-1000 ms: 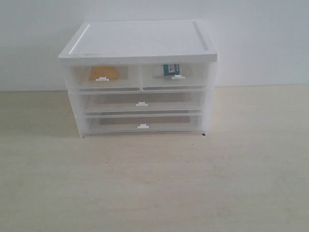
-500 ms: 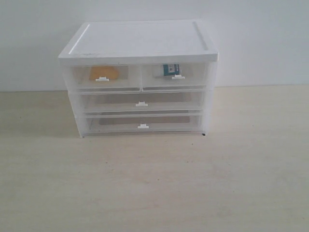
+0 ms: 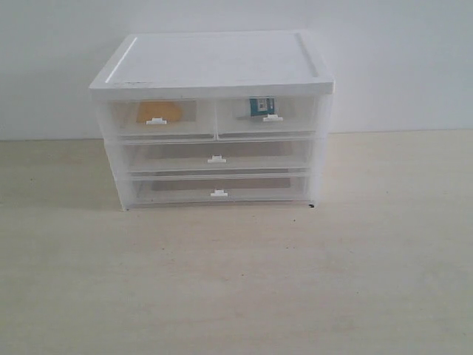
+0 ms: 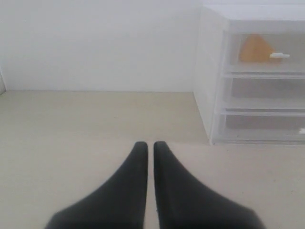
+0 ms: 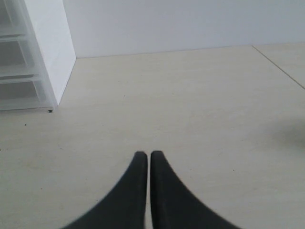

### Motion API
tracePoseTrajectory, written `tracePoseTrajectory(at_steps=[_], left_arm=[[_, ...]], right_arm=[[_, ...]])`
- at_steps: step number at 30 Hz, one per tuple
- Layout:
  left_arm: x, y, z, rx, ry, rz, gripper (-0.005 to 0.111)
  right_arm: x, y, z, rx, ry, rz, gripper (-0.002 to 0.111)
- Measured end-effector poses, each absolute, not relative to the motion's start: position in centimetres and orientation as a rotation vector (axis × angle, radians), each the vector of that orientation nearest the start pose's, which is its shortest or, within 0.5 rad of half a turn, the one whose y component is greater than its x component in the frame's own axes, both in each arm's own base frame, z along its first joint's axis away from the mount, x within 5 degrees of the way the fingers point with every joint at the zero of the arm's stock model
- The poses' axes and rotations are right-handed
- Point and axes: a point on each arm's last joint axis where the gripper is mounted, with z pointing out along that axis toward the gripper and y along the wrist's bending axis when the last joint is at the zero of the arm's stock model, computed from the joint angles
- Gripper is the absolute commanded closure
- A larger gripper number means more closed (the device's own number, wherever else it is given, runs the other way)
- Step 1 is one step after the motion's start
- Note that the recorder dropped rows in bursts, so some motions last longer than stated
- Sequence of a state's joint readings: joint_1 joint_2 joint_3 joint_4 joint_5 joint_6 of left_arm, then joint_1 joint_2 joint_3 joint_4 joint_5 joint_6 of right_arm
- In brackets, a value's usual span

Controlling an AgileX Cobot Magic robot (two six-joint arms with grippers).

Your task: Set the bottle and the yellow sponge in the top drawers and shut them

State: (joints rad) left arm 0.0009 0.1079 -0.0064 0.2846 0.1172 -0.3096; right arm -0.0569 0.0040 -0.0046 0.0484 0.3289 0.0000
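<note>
The yellow sponge (image 3: 160, 112) lies inside the left top drawer (image 3: 133, 120), which is pushed in; the left wrist view shows the sponge (image 4: 255, 48) behind that drawer's handle tab. The bottle (image 3: 261, 106) lies inside the right top drawer (image 3: 295, 117), also pushed in. Neither arm appears in the exterior view. My left gripper (image 4: 149, 145) is shut with nothing in it, above the table to the cabinet's left. My right gripper (image 5: 146, 154) is shut and holds nothing, off to the cabinet's right.
The white cabinet (image 3: 214, 59) stands at the back against a white wall, with two full-width drawers (image 3: 177, 157) below the top pair, both pushed in. A pale wooden tabletop (image 3: 236, 281) spreads in front. The cabinet's side wall (image 5: 50, 38) shows in the right wrist view.
</note>
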Motion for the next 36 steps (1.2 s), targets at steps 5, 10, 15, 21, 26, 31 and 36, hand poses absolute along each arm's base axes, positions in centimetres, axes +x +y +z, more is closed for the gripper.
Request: tracePoseTrajectory(at_steps=[5, 10, 15, 21, 26, 31, 36], left_arm=[[6.5, 0.3, 19.8, -0.047, 1.692, 0.007, 0.102], [5.8, 0.2, 20.4, -0.074, 1.605, -0.044, 0.102], [5.7, 0.1, 20.3, -0.051, 1.605, -0.031, 0.102], [5.6, 0.1, 20.1, -0.044, 1.628, -0.024, 0.102], [5.6, 0.1, 19.9, -0.036, 1.654, -0.023, 0.102], [5.6, 0.3, 19.3, -0.065, 1.713, 0.008, 0.102], [5.5, 0.4, 18.9, -0.090, 1.764, 0.022, 0.102]], right_arm=[[5.4, -0.2, 18.5, 0.082, 1.810, 0.006, 0.108], [5.4, -0.2, 18.5, 0.082, 1.810, 0.006, 0.108], [5.4, -0.2, 18.5, 0.082, 1.810, 0.006, 0.108], [5.4, -0.2, 18.5, 0.082, 1.810, 0.006, 0.108], [5.4, -0.2, 18.5, 0.082, 1.810, 0.006, 0.108], [5.4, -0.2, 18.5, 0.082, 1.810, 0.006, 0.108], [5.4, -0.2, 18.5, 0.082, 1.810, 0.006, 0.108]])
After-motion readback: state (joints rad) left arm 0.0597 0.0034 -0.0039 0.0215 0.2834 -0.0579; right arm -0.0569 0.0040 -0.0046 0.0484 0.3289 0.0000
